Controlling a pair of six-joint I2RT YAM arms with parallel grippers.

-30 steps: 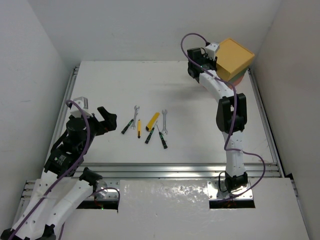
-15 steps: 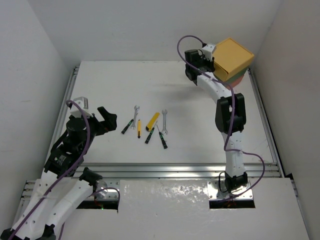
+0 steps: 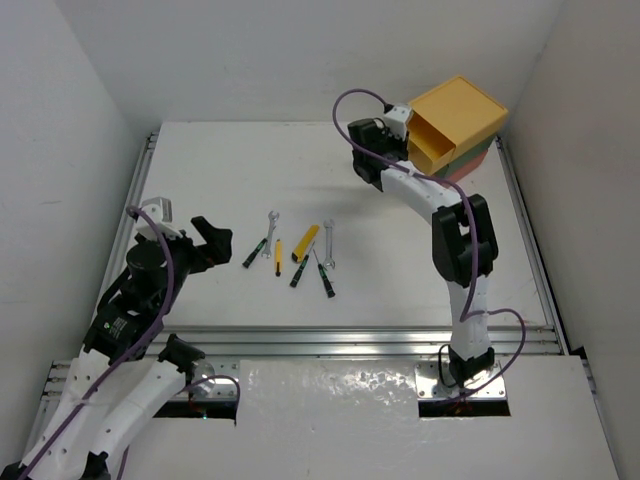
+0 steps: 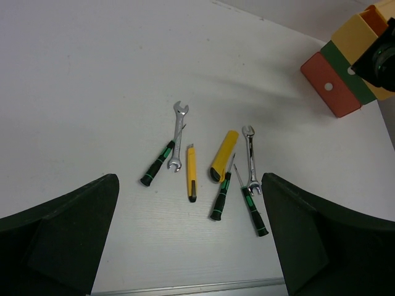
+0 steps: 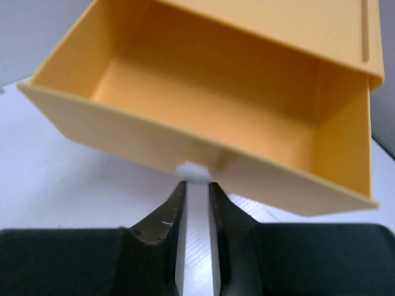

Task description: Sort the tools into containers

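Seven tools lie in a row mid-table: two silver wrenches (image 3: 272,222) (image 3: 329,243), three black-green screwdrivers (image 3: 254,252) (image 3: 300,272) (image 3: 325,277), a thin yellow-black cutter (image 3: 278,257) and a flat yellow cutter (image 3: 306,242). The drawer stack stands at the far right: yellow drawer (image 3: 455,120) on top, green (image 3: 480,152), red-orange (image 3: 466,170). My right gripper (image 5: 196,185) is shut on the yellow drawer's white knob (image 5: 194,171). The drawer (image 5: 216,105) is pulled out and empty. My left gripper (image 4: 191,243) is open, held above the table just left of the tools (image 4: 224,155).
Metal rails run along the table's left, right and near edges (image 3: 350,338). White walls close in the table at the back and both sides. The right arm (image 3: 455,230) reaches across the right half toward the stack.
My right gripper has moved left with the knob, and the yellow drawer has slid out of the stack. The left arm has shifted only slightly.
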